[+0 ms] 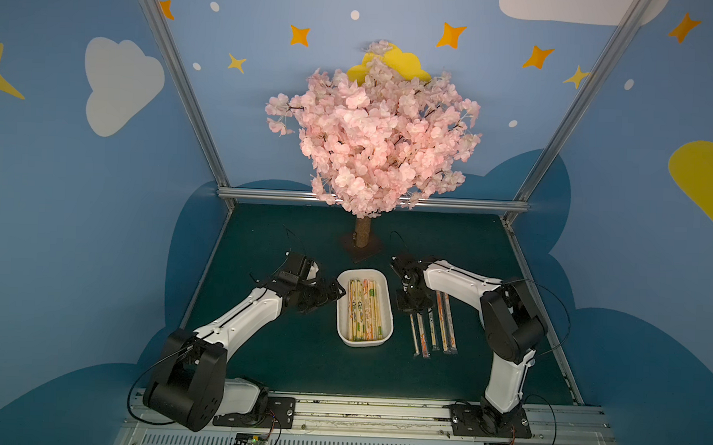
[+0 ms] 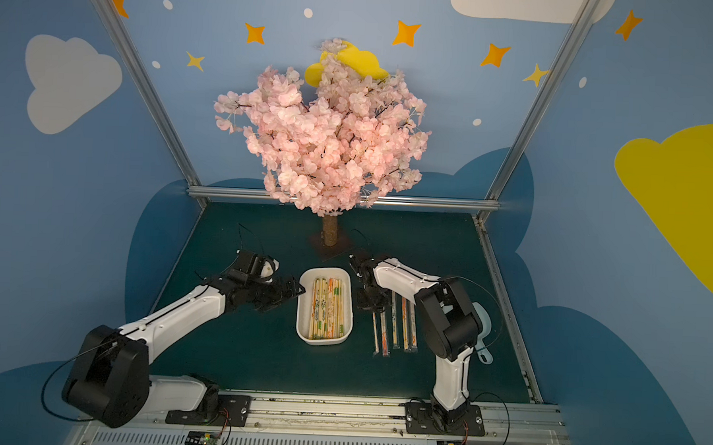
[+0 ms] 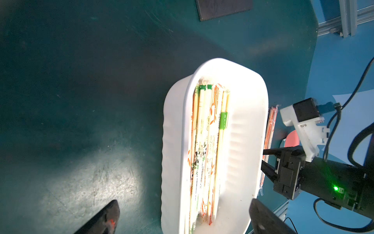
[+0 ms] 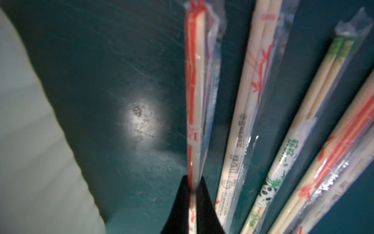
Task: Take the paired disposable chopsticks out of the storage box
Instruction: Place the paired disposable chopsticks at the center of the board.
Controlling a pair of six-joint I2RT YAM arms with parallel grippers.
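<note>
The white storage box [image 1: 363, 344] [image 2: 323, 341] sits mid-table, holding several paired disposable chopsticks [image 1: 365, 308] [image 3: 204, 152] in printed sleeves. My left gripper [image 1: 335, 291] [image 3: 184, 204] is open at the box's left rim, gripping nothing. Right of the box, several more pairs [image 1: 441, 330] [image 4: 257, 101] lie side by side on the mat. My right gripper [image 1: 412, 306] [image 4: 193, 182] is shut on the middle of the orange-striped pair [image 4: 195, 81] nearest the box [image 4: 24, 141]. I cannot tell whether that pair is lifted.
A pink blossom tree [image 1: 375, 129] stands on a dark base plate [image 3: 222, 8] behind the box. A light-blue scoop [image 2: 483, 320] lies at the right edge, mostly behind the right arm. Aluminium frame rails [image 1: 372, 199] bound the green mat.
</note>
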